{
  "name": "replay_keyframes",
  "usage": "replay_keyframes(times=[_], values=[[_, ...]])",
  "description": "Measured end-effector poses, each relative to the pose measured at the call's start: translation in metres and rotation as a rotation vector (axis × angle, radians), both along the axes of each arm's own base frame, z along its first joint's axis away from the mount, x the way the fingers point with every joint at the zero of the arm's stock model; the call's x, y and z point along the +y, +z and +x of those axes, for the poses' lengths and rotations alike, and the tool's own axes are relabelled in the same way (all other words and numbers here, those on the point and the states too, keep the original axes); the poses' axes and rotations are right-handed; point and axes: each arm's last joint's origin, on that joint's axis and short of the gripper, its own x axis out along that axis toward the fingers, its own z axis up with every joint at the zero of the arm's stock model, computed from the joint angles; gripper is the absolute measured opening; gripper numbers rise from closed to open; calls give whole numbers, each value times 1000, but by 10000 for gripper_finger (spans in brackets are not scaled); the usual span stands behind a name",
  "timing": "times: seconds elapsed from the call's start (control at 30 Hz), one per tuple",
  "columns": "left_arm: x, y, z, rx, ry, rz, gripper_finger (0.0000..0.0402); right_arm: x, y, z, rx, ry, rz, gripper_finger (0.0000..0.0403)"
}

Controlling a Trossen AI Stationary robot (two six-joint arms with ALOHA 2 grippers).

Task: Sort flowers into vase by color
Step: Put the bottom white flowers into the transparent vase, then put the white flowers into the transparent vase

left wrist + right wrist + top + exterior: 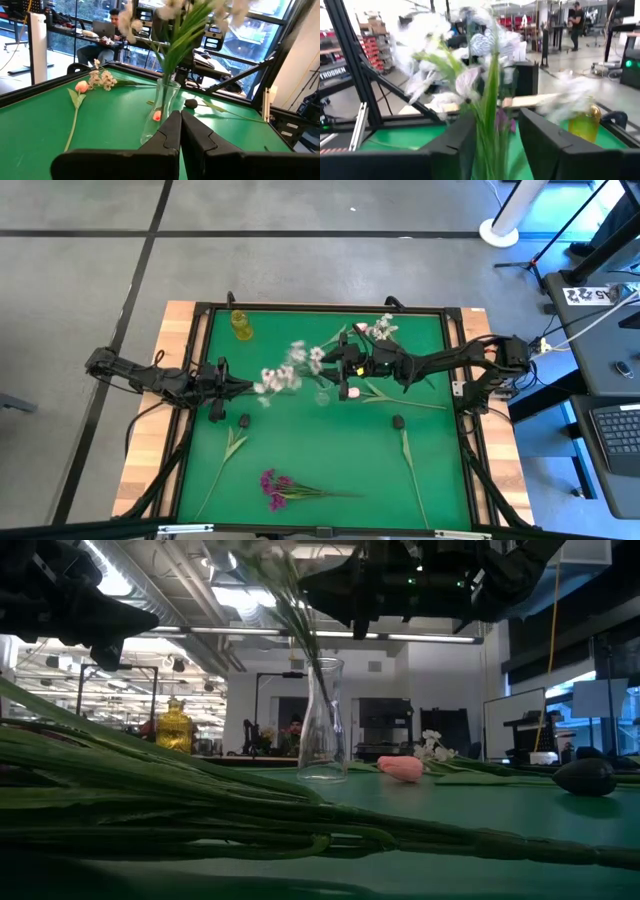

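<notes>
A clear glass vase (322, 720) stands upright mid-table and holds a bunch of white-blossomed flowers (288, 373) that leans toward the table's left. My right gripper (495, 145) is open above the vase, one finger on each side of the green stems (492, 125). My left gripper (181, 135) is shut and empty, left of the vase (162, 107), with its tips near the blossoms (245, 387). A pink bud (350, 392) lies by the vase. Magenta flowers (275, 486) lie near the front edge. White sprays (380, 328) lie at the far right. My right gripper has the white flowers' stems (492, 135) between its open fingers, above the vase's mouth. I cannot tell whether either finger (460, 145) touches them. The stems stand upright with their lower ends in the vase.
A yellow vase (240, 324) stands at the far left of the green mat. Black tulips lie at front left (232, 448) and front right (407, 452). Two small dark objects (243, 420) (397, 421) sit mid-table. A black frame (200, 380) edges the mat.
</notes>
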Motion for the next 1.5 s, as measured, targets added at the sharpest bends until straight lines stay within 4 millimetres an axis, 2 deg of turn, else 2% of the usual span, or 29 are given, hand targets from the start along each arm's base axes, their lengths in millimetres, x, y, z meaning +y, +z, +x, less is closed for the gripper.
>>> replay_keyframes(times=[0.23, 0.4, 0.67, 0.87, 1.1, 1.3, 1.5], values=[[0, 0, 0, 0, 0, 0, 0, 1, 7, -11, 122, -1, 4, 184], [0, 0, 0, 1, 0, 1, 0, 3, 22, -26, 172, -7, -16, 195], [0, 0, 0, 0, 0, 0, 0, 5, 43, -77, 427, -124, -45, 198], [0, 0, 0, 0, 0, 0, 0, 9, 54, -106, 504, -115, 34, 198], [0, 0, 0, 1, 0, 0, 0, 10, 47, -116, 625, -103, 77, 198], [0, 0, 0, 0, 0, 0, 0, 7, 38, -123, 739, -251, 58, 198], [0, 0, 0, 0, 0, 0, 0, 2, 29, -129, 828, -427, 133, 198]])
